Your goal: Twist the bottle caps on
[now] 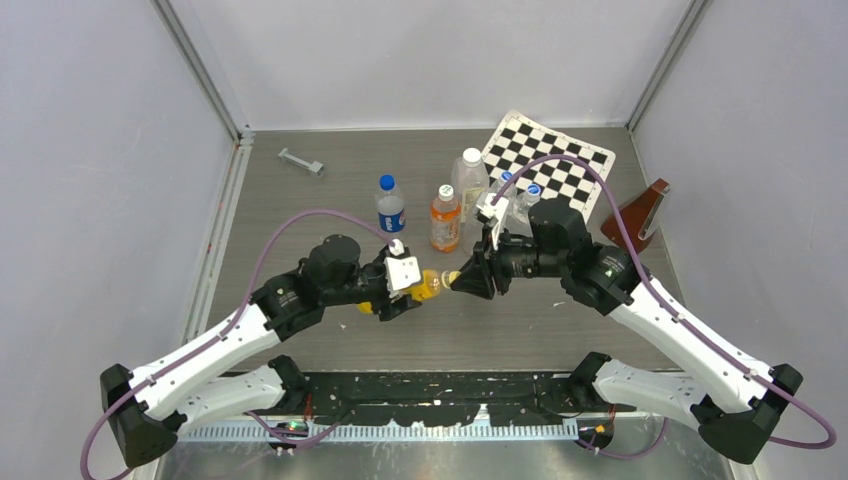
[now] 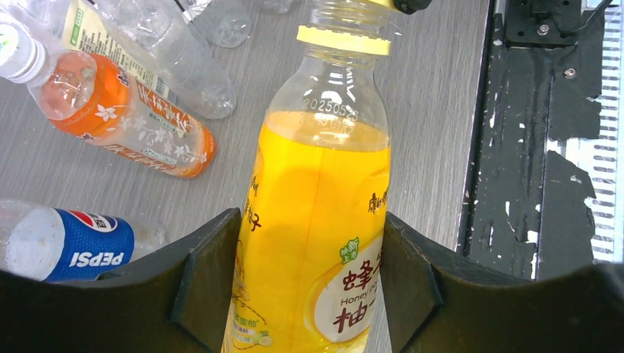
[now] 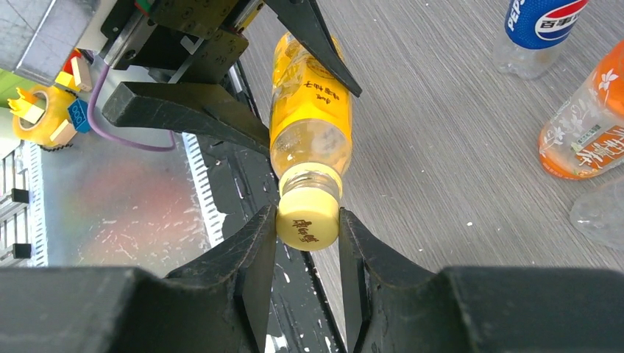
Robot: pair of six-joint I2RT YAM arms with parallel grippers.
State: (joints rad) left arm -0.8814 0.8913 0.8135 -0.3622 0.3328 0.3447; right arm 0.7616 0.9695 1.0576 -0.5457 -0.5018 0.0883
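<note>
Above grey table (image 1: 300, 200) (Pepsi bottle (image 1: 390, 206) behind), left gripper (image 2: 310, 220) clamps juice bottle (image 2: 324, 162), right gripper (image 3: 307, 218) pinches yellow cap (image 3: 307, 226).

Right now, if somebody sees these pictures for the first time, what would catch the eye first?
First, the yellow-orange plastic juice bottle, held sideways above the middle of the grey table by the left gripper. The right gripper meets it head-on, pinching the small round yellow cap at its neck. Behind them, a black-and-white checkerboard sheet lies at the far right.
</note>
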